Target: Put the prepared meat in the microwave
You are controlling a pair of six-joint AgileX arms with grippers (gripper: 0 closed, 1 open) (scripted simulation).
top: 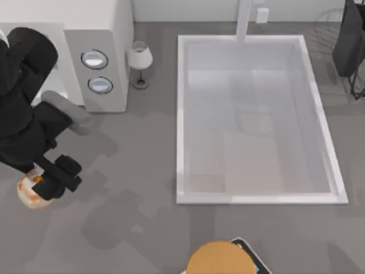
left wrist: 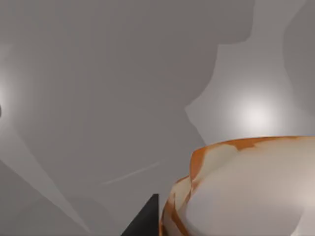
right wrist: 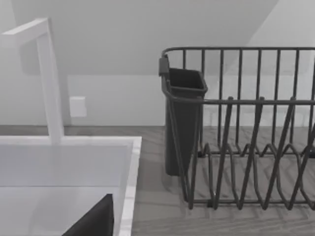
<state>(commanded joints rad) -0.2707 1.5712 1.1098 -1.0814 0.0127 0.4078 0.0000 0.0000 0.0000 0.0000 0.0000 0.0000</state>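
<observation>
- One microwave (top: 97, 63), with two round dials (top: 94, 59) on its side panel.
- One lump of prepared meat (top: 31, 191).
- One tan-orange disc (top: 219, 260) at the table's near edge.
- One wine glass (top: 139, 58) beside the microwave.
- One white sink (top: 181, 114), with one tap (right wrist: 48, 78).
- One dark wire dish rack (right wrist: 246, 128), with one cutlery cup (right wrist: 183, 123).
- Two robot arms, one at the left (top: 25, 108) and one at the far right (top: 349, 40).

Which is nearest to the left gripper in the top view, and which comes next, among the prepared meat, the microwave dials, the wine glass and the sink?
From the left gripper, at the table's left edge:
1. Prepared meat, right at the fingers.
2. Microwave dials, up on the side panel.
3. Wine glass, just right of the microwave.
4. Sink, centre-right.
</observation>
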